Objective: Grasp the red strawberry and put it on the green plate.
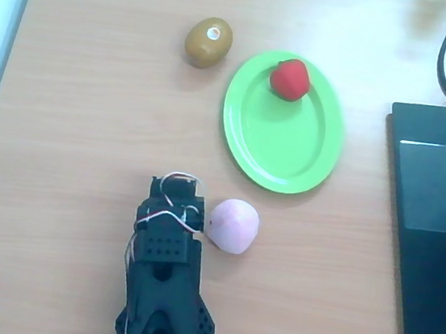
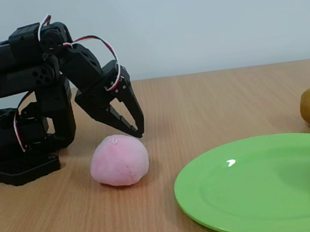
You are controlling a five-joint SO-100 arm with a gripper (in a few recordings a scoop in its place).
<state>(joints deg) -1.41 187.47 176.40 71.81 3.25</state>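
Red and round, the small toy strawberry (image 1: pixel 289 78) already sits on the lime-green oval plastic plate (image 1: pixel 289 155), at its far rim — well apart from the black two-finger gripper (image 2: pixel 135 127), whose fingers look nearly closed and empty, beside the pale pink rounded fruit (image 2: pixel 118 160).

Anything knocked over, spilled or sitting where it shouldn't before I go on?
Nothing stands out. The red strawberry sits on the green plate near its rim, the kiwi and pink fruit rest on the table, and the gripper holds nothing.
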